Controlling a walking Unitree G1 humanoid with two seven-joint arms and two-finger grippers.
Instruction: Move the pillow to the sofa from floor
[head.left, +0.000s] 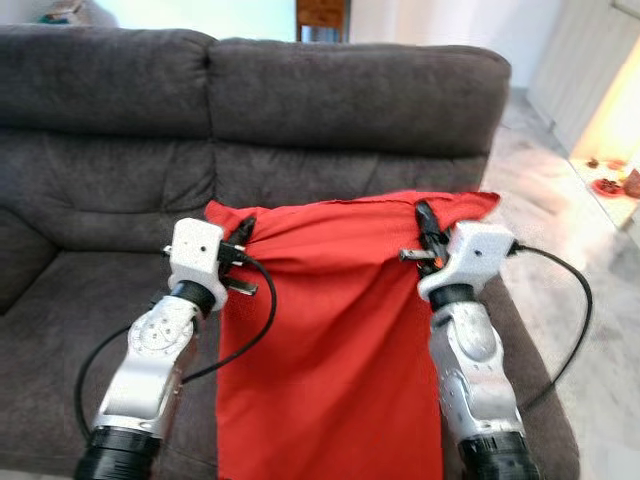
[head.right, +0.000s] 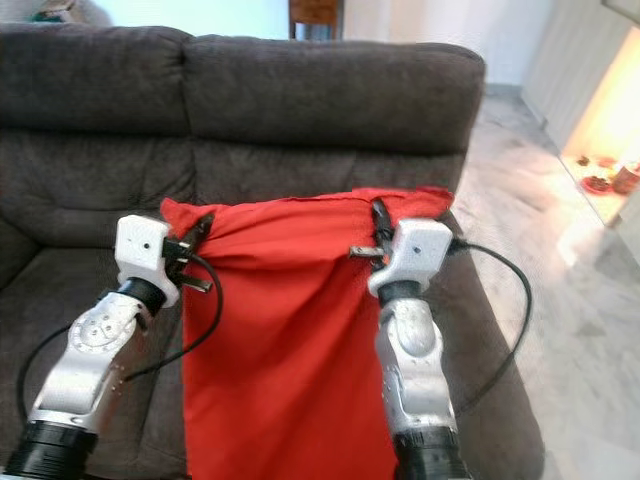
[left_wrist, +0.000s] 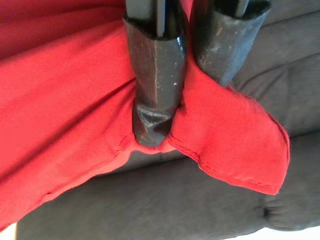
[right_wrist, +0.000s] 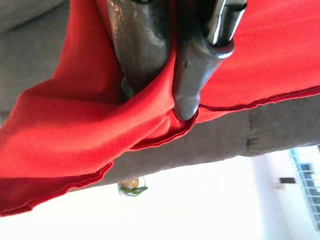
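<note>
Both eye views look forward and down at the sofa (head.left: 350, 110). Each wrist view sits close, sharing the red pillow (left_wrist: 75, 100).

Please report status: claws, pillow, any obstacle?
Left claw and right claw both shut on flat red fabric pillow, upper corners. Pillow hangs before dark grey sofa. No obstacle seen.

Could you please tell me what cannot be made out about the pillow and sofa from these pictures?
- Pillow: bottom end cut off by the eye views' lower edge.
- Sofa seat behind the pillow: hidden by it.
- Cloth pinched by the left tool and right tool: covered by fingers.
</note>
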